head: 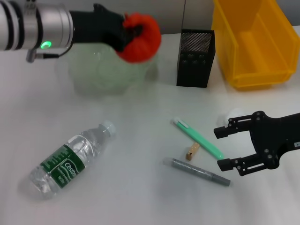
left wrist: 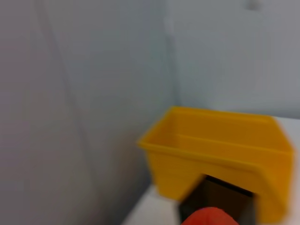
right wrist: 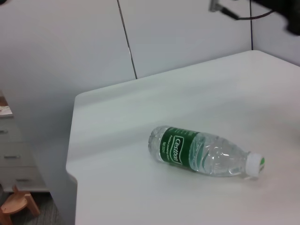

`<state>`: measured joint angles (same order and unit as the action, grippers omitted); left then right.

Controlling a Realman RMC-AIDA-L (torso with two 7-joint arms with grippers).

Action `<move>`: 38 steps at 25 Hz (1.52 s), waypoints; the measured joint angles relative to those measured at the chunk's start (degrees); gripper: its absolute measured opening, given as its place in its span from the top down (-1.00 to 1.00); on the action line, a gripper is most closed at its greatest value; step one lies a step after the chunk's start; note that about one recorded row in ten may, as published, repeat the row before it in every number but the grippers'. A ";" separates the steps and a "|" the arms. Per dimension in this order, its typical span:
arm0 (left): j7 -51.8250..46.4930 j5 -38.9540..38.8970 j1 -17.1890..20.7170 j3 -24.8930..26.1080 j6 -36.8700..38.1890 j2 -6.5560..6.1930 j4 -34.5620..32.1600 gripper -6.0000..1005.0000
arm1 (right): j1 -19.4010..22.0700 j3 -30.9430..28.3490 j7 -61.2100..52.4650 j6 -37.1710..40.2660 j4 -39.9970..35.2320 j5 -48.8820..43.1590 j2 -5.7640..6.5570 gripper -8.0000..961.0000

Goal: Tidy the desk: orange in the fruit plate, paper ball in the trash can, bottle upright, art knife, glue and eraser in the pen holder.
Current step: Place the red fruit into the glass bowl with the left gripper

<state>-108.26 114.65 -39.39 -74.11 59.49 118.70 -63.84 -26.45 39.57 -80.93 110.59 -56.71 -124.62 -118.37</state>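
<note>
L arm reaches in level from the upper left of the head view, its left gripper clenched round the orange, held above the fruit plate near its right rim. Orange is red-orange, blurred. R arm enters at lower right; right gripper hangs w/ jaws spread, grasping nothing, just right of the mint-green stick, eraser and grey stick. Bottle lies on its side at lower left, w/ bare table around it. Pen holder and trash can stand close together at upper right.
</note>
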 joint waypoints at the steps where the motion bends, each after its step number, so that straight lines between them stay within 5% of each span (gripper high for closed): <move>1: -0.37 0.15 -0.75 0.02 -2.69 -0.02 1.47 0.83 | -0.03 0.01 0.11 0.00 0.01 0.00 -0.03 -0.58; 14: -1.98 1.52 -5.42 -0.06 -20.30 0.24 12.90 0.87 | -0.73 1.62 0.18 -0.31 0.47 -0.03 -0.56 -0.58; 33: -4.42 1.55 -6.02 -4.21 -25.10 0.39 15.53 0.84 | -1.38 1.64 0.60 -0.45 1.66 0.00 -0.54 -0.56; 38: -4.43 1.54 -5.75 -5.03 -25.13 0.39 15.52 0.43 | -1.49 1.65 0.77 -0.50 2.33 0.00 -0.54 -0.56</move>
<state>-112.69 116.19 -45.14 -79.14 34.36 119.09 -48.32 -27.94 41.22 -80.17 110.09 -54.38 -124.62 -118.91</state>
